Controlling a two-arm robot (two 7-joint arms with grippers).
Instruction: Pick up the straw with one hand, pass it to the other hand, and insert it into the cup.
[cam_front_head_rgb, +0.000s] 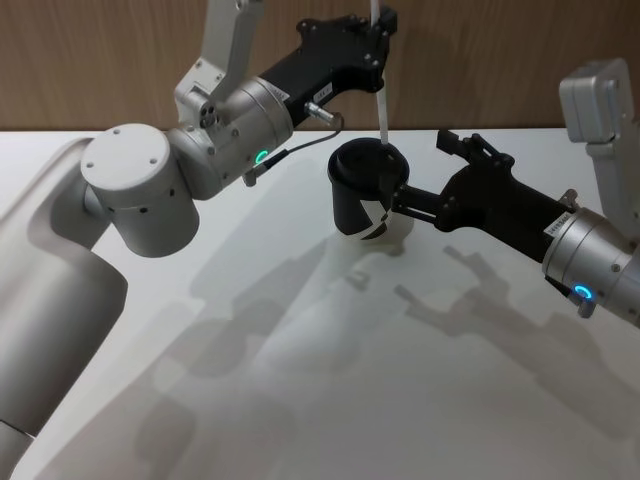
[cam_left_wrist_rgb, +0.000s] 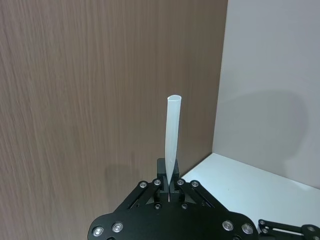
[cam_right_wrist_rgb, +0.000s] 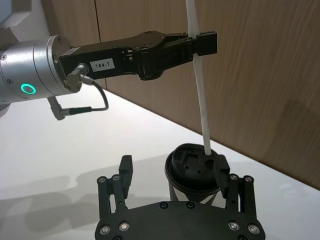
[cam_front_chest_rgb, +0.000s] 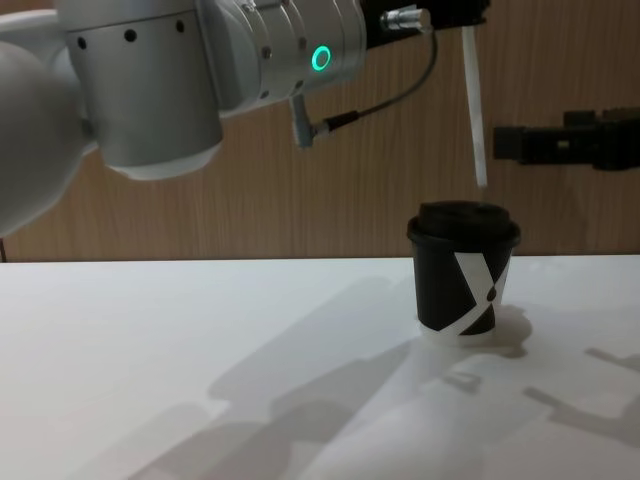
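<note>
Your left gripper (cam_front_head_rgb: 380, 35), the black one on the silver arm with the green ring, is clamped on the white straw (cam_front_head_rgb: 382, 110) near its upper part, fingers pinched tight either side of the tube, as the left wrist view shows with the straw's open top standing up out of the closed fingers (cam_left_wrist_rgb: 161, 172). The straw hangs close to upright with a slight lean, and its lower tip sits just over the lid of the black paper cup (cam_front_chest_rgb: 465, 275). From the chest view the tip looks a touch above the lid and not yet through it; from the right wrist view it seems to meet the lid near one edge, so you cannot be sure it is lined up with the opening. Your right gripper (cam_right_wrist_rgb: 172, 170) is above lid height to the right of the cup with its fingers spread wide, both clear of the lidded cup and holding nothing. The cup stands upright on the white table (cam_front_head_rgb: 300, 400), near the wooden wall. By this reading the handover is done and you are at the insertion step. What it calls for next is a fine sideways correction to bring the tip over the hole in the lid, then a straight, slow descent, keeping the straw vertical so it does not skid across the lid or tip the cup.
</note>
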